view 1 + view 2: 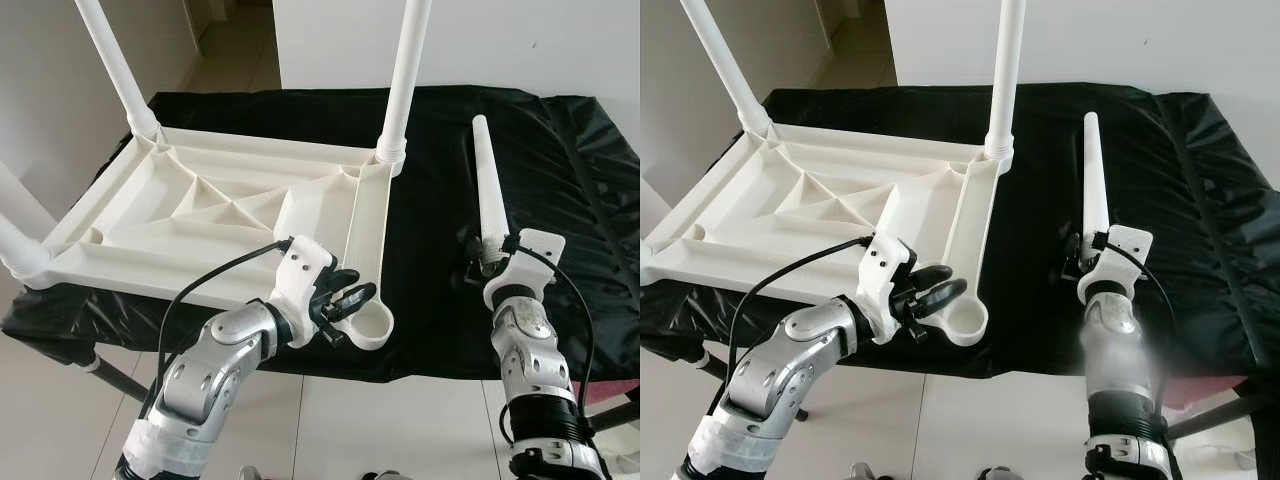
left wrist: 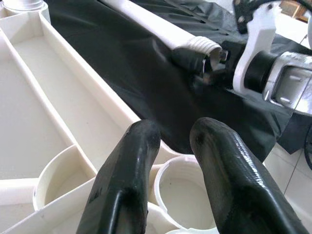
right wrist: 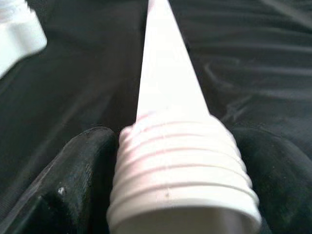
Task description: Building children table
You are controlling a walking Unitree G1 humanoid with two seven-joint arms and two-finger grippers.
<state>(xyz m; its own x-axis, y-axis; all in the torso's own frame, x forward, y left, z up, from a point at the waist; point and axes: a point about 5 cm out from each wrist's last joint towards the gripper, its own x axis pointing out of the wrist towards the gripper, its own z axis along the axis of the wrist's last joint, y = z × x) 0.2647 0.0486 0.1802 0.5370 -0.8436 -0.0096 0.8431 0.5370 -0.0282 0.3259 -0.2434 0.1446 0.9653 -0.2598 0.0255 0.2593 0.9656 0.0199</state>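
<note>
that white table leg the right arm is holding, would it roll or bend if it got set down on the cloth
The table leg looks like rigid moulded plastic, so it probably won't bend. Round and tapered, it would likely roll in a curve on the black cloth. The right gripper grips its ridged threaded end, which probably resists slipping.

Overall light: bright, even daylight; white walls and pale floor tiles read clean, no hard shadows.
Glare: soft sheen along the folds of the black cloth [image 1: 560, 150]; highlights on the silver arm shells and on the glossy left gripper [image 2: 170, 146] fingers [image 2: 129, 165].
Shadows: faint, diffuse under the upturned white tabletop [image 1: 200, 215] ribs; darker beneath the cloth's front edge.
Eye views: mostly sharp; a hazy smear over the right forearm [image 1: 1115, 350] in the right eye view.
Left wrist view: foreground fingers fairly sharp, mid-distance table leg end and right gripper blurred.
Right wrist view: threaded end of the table leg [image 3: 180, 161] blurred, slight pink tint; right gripper [image 3: 180, 195] fingers dark, little detail.
</note>
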